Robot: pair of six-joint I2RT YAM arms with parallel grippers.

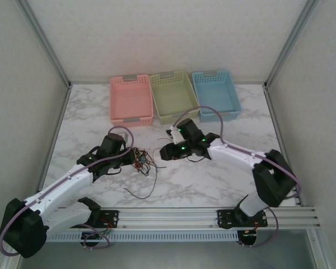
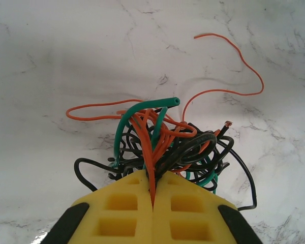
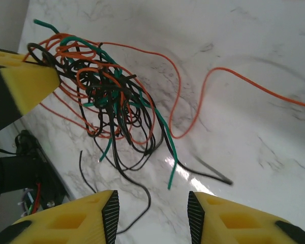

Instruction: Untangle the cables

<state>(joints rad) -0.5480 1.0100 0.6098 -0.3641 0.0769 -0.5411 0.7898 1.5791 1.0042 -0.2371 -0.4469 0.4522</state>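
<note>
The cables [image 1: 143,161] form one tangled clump of orange, black and teal strands hanging centre-left above the desk [image 1: 213,179].

- Left end effector [image 2: 152,178]: pressed together, pinching orange strands of the clump.
- Right end effector [image 3: 152,211]: spread and empty, just right of the clump.

Three baskets stand at the far edge: pink basket [image 1: 131,101], green basket [image 1: 173,96], blue basket [image 1: 215,94].

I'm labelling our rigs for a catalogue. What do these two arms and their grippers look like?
The left arm and right arm have white links with black joints, and a lilac hose loops along each. Small green lights glow near the right wrist. The left gripper and right gripper have yellow, blocky jaws with rectangular recesses and black trim.
</note>
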